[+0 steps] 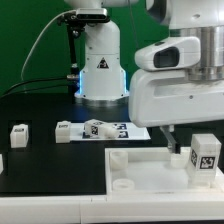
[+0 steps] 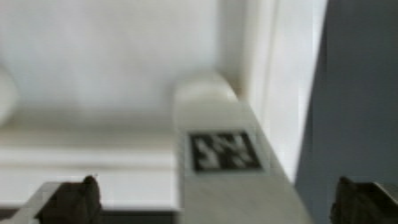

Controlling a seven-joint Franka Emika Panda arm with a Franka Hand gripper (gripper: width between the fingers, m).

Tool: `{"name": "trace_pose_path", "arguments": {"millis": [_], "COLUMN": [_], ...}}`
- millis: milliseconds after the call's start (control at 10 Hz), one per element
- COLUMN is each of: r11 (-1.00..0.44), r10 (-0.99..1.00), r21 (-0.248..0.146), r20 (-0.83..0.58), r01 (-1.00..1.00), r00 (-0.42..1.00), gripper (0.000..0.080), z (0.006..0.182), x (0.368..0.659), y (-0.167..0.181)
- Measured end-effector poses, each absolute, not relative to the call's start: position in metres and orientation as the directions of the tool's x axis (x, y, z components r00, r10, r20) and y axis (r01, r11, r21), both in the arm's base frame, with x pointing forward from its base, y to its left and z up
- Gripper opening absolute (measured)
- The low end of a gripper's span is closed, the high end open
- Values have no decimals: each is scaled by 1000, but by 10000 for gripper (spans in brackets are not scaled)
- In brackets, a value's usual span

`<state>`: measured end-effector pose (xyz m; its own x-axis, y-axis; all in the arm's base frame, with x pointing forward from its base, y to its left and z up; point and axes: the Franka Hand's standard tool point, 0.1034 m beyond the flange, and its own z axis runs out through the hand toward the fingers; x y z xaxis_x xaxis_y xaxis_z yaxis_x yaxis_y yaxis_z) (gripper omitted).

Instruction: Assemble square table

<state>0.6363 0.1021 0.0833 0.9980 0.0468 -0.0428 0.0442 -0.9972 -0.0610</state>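
The white square table panel (image 1: 150, 170) with a raised rim lies at the front, and a round socket (image 1: 121, 186) shows at its near corner. One white leg (image 1: 205, 160) with a black-and-white tag stands on the panel at the exterior view's right. My gripper (image 1: 190, 140) is around the top of that leg. In the wrist view the leg (image 2: 222, 140) lies between my two dark fingertips (image 2: 71, 203), next to the panel's rim (image 2: 258, 60). The gripper (image 2: 217, 208) is open, with gaps on both sides of the leg.
Three loose tagged legs lie on the black table behind the panel: one at the far left (image 1: 18, 132), one in the middle (image 1: 65, 131), one (image 1: 97, 128) on the marker board (image 1: 130, 131). The robot base (image 1: 100, 70) stands behind them.
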Motion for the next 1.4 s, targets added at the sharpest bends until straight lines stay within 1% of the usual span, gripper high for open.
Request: {"name": "trace_pose_path", "arguments": {"millis": [300, 400, 500, 800, 1000, 1100, 1200, 1400], "r11": [-998, -997, -989, -940, -818, -753, -659, -381], "r10": [14, -35, -136, -334, -571, -655, -749, -916], "r21": [-60, -60, -54, -40, -40, -37, -48, -113], "r20": [-52, -56, -61, -71, -50, -50, -49, -84], "r01": [11, -38, -139, -337, -573, -656, -750, -917], "r00": [999, 998, 989, 940, 819, 754, 661, 391], "gripper": [637, 467, 285, 285, 285, 285, 285, 285], "z": [82, 82, 82, 82, 80, 80, 79, 79], "x": [638, 638, 638, 638, 640, 640, 641, 639], "y": [102, 103, 103, 104, 112, 114, 115, 114]}}
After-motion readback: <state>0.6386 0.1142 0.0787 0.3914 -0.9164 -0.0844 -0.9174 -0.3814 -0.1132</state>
